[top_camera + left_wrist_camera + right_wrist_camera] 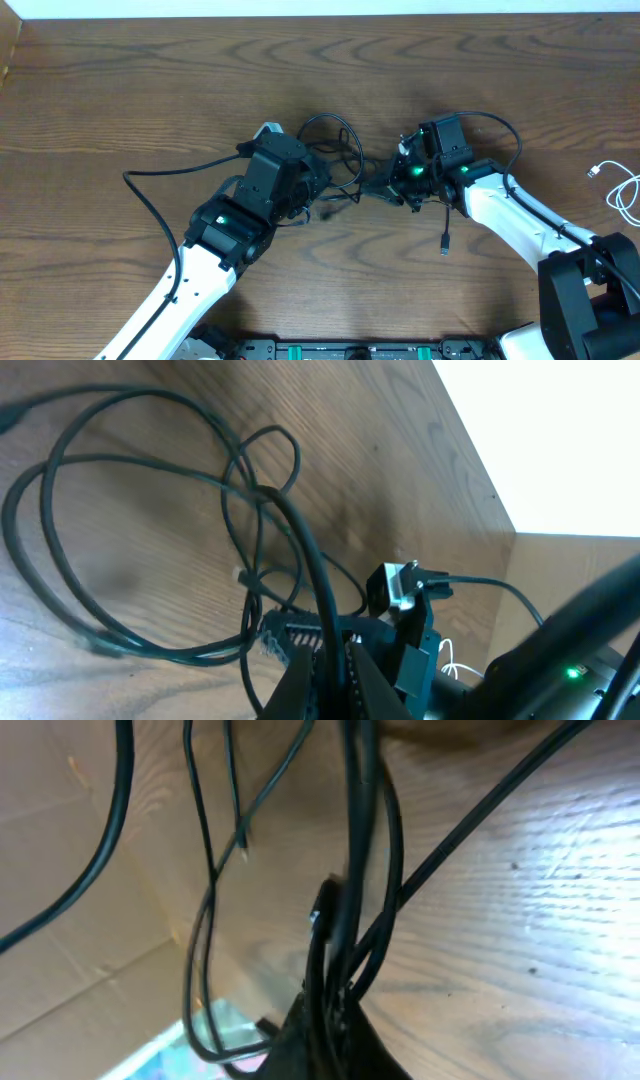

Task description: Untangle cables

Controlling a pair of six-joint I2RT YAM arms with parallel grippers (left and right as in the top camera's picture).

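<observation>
Left fingers (pixel 298 685) and right fingers (pixel 300 1038) each pinch tangled black cables (pixel 318 585).

The overhead camera is looking straight down from high up, taking in the whole counter (pixel 120 80). The wrist cameras are sitting close behind the left end effector (pixel 325 685) and right end effector (pixel 325 1040), looking along them at the black cables (pixel 318 575), which all three views are sharing

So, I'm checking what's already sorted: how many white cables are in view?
1: the white cable lies at the table's right edge, apart from the black tangle mid-table. Another could be hidden under the left arm or right arm.
</observation>
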